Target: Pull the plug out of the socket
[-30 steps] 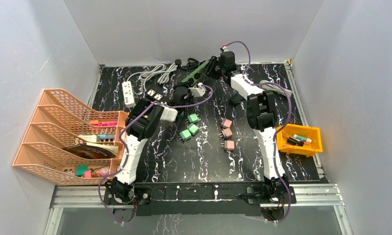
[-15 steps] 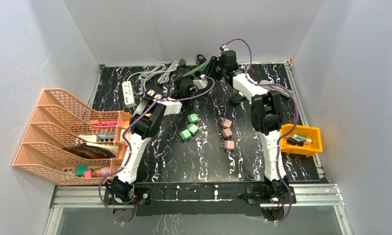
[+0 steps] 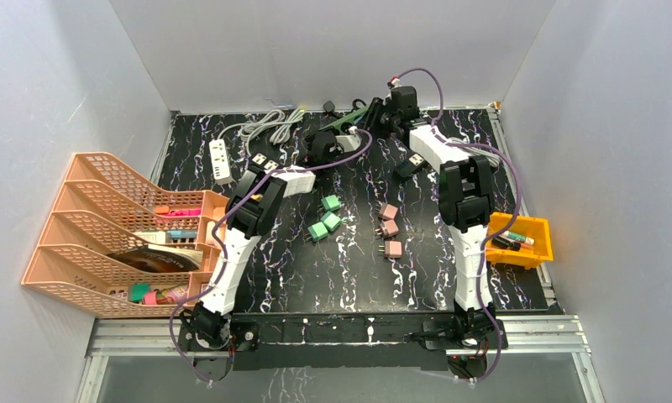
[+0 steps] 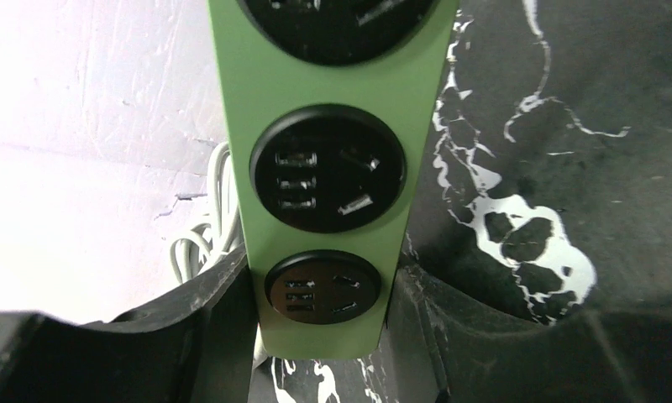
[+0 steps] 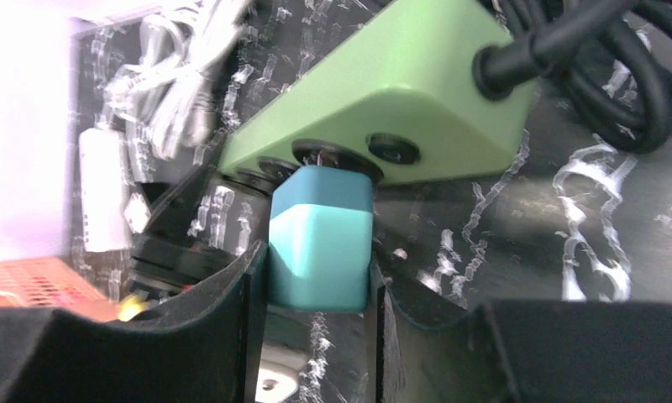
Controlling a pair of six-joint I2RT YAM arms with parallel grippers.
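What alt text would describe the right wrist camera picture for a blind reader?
The right end effector grips a teal plug, its top against a green power strip. A black cord leaves the strip, over a marbled tabletop.

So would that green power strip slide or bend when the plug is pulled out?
Probably stiff: the strip looks like a hard moulded shell. Alone it would likely slide on the smooth table; the left gripper clamps its end. Its thick cable may drag a little.
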